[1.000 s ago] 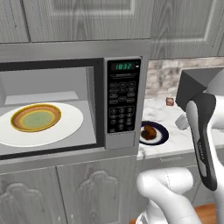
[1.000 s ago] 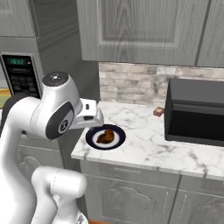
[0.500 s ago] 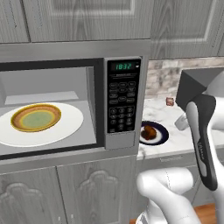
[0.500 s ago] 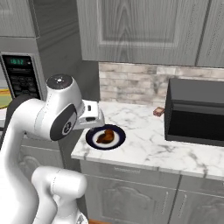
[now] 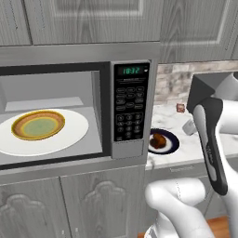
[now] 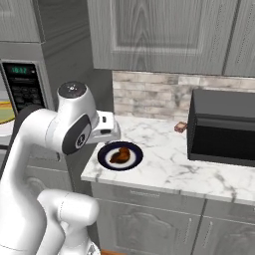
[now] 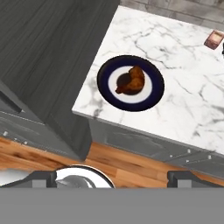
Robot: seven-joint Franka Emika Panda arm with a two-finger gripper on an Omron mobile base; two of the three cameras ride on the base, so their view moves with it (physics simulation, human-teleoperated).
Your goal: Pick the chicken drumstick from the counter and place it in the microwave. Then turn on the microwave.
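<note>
One end effector [image 7: 113,176] is wide open and holds nothing. One chicken drumstick [image 7: 131,81] lies ahead of it on one dark-rimmed plate [image 7: 104,83] on the surface [image 7: 188,105]. One microwave [image 5: 130,109] stands open.

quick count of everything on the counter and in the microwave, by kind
plates: 1, dark blue, on the counter
drumsticks: 1, on that plate
small brown blocks: 1, on the counter
black box appliances: 1, on the counter
bowls: 1, yellow-brown, in the microwave
turntables: 1, white, in the microwave
total: 6
</note>
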